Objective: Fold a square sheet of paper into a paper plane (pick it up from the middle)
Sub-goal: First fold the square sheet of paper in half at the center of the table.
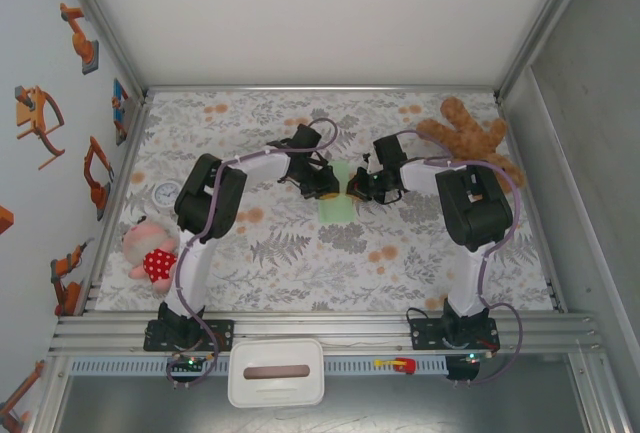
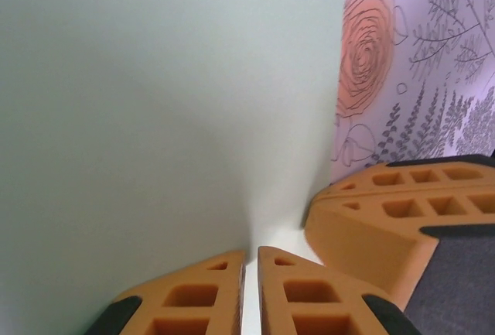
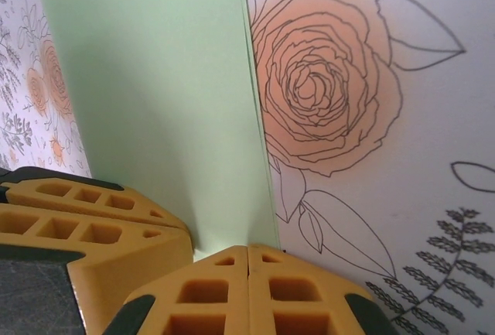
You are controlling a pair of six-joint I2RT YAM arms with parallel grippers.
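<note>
The pale mint-green sheet of paper (image 1: 340,211) lies folded narrow at the middle of the floral table, wider at its near end. Both grippers meet over it. My left gripper (image 1: 330,191) comes in from the left, and in its wrist view the paper (image 2: 155,103) runs in between its nearly closed fingertips (image 2: 250,251). My right gripper (image 1: 352,189) comes in from the right. Its fingers are pressed together (image 3: 247,250) at the paper's right edge (image 3: 155,103); I cannot tell if paper is pinched there. The two grippers' fingers almost touch.
A brown teddy bear (image 1: 470,133) lies at the back right. A pink doll (image 1: 150,248) and a small clock (image 1: 166,193) sit at the left edge. A white tray (image 1: 276,373) stands in front of the arm bases. Walls enclose the table.
</note>
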